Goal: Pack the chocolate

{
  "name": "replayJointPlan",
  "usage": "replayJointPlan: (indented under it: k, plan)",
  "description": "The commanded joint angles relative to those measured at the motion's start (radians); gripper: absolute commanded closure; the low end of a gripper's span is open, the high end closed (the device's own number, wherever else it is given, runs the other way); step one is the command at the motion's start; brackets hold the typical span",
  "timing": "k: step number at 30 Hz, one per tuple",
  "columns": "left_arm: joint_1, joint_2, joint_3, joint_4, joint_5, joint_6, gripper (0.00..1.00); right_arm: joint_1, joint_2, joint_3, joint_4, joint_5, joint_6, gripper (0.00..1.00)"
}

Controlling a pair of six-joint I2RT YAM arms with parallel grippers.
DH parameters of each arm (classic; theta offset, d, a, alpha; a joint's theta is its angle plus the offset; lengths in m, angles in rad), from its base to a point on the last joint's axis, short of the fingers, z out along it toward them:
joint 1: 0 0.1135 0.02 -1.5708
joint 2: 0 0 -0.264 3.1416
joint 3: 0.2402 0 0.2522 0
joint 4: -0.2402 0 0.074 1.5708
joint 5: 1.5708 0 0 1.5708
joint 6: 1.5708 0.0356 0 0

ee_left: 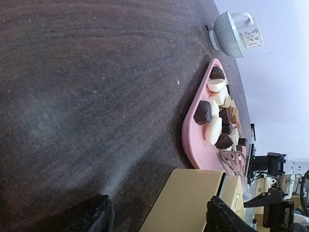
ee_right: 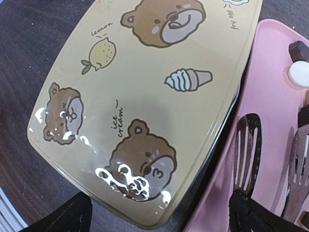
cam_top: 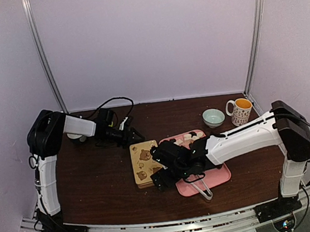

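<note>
Tan rectangular bear-print box (ee_right: 145, 96) sits closed under right gripper (ee_right: 161, 215) — jaws wide, empty, probably placed to open it. Left gripper (ee_left: 159, 217) likewise released; brown-and-cream chocolate pieces (ee_left: 217, 121) wait beyond it on pink tray (ee_left: 190, 140).

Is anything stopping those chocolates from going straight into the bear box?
Yes. The box is fully covered by its bear-printed lid, so the chocolate on the pink tray beside it has no way in until the lid comes off.

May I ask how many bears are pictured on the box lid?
3 on the lid: top bear, left bear, bottom bear; cropped corners may hide more.
</note>
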Motion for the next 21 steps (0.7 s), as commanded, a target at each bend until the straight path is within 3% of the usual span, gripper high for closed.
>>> replayJointPlan:
  k: [1,21]
  plan:
    - [0.003,-0.016,-0.076,0.081,0.028,-0.039,0.33,-0.015,0.018,0.022,-0.028,0.032,-0.002,0.01]
    - [0.008,-0.279,-0.475,0.311,-0.059,-0.176,0.34,-0.049,0.01,0.006,-0.021,0.019,-0.006,0.02]
